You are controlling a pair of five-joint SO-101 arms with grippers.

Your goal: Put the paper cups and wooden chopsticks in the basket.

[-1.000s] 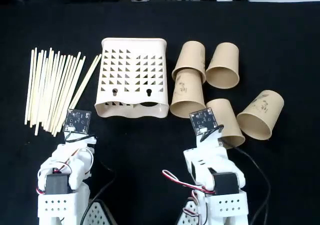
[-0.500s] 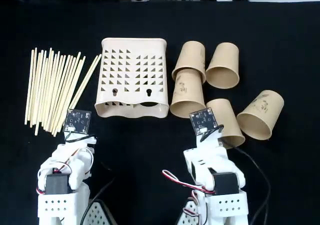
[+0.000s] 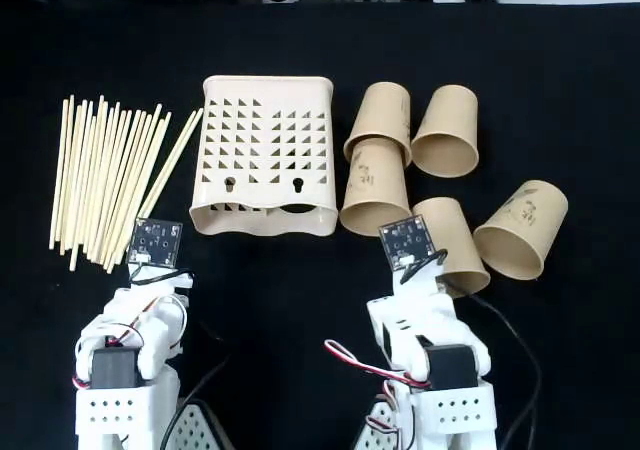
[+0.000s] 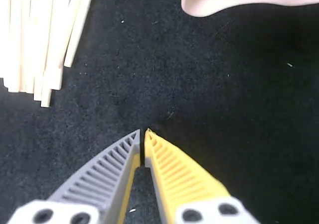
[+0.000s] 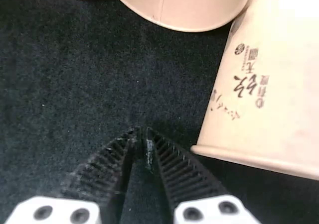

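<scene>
- Left claw (image 4: 143,132): tips together, over bare black counter (image 3: 560,90).
- Right claw (image 5: 141,130): tips together, just beside one paper cup (image 5: 259,99).
- Basket (image 3: 265,155) lies between wooden chopsticks (image 3: 105,180) and five tipped paper cups (image 3: 445,130).

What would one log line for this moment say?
left tool shut, empty | right tool shut, empty | five paper cups, chopsticks outside basket

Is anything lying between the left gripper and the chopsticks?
Nothing: in the left wrist view, bare black table runs from the shut left gripper to the near ends of the chopsticks.
</scene>
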